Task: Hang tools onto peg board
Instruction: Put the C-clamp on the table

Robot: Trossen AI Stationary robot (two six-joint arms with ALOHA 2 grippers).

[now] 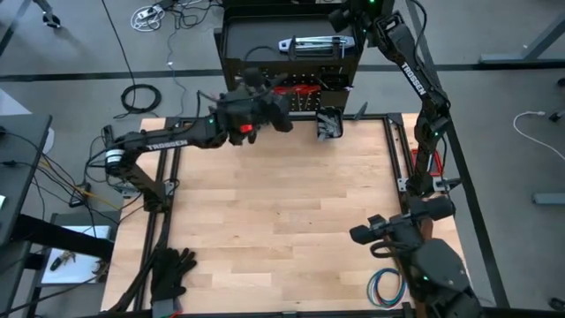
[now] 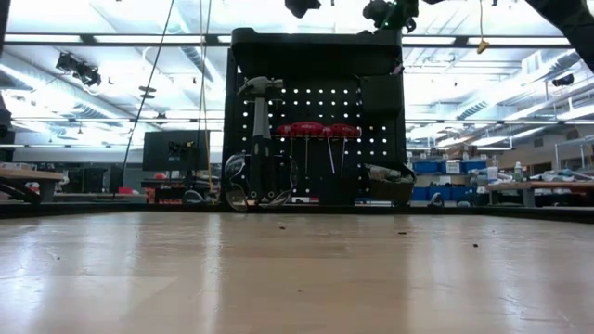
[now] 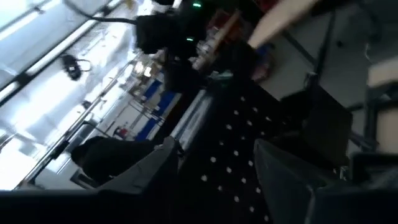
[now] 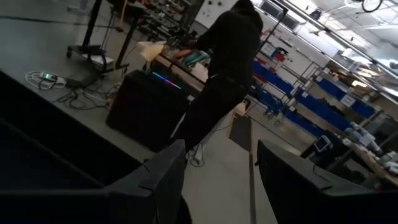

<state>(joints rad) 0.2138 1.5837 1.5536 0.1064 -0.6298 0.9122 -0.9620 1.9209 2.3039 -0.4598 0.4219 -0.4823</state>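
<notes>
The black peg board [image 2: 371, 111] stands upright at the table's far edge. On it hang a black-handled hammer [image 2: 260, 89], head up, and red-handled tools [image 2: 316, 130]. A small bin [image 2: 390, 182] sits at its lower right. A silver tool [image 1: 311, 42] shows near the board's top. My left gripper [image 3: 217, 149] is raised in front of the board's left part [image 1: 275, 113], pointing at the holes, open with nothing between its fingers. My right gripper [image 4: 221, 149] is high above the board's top right [image 1: 342, 18], open, facing the room.
Black gloves [image 1: 172, 269] lie at the table's near left corner. A coloured wire bundle [image 1: 386, 287] lies near the right arm's base. Grey curved pieces [image 2: 243, 182] sit at the board's lower left. A person in dark clothes [image 4: 227, 68] stands in the room beyond.
</notes>
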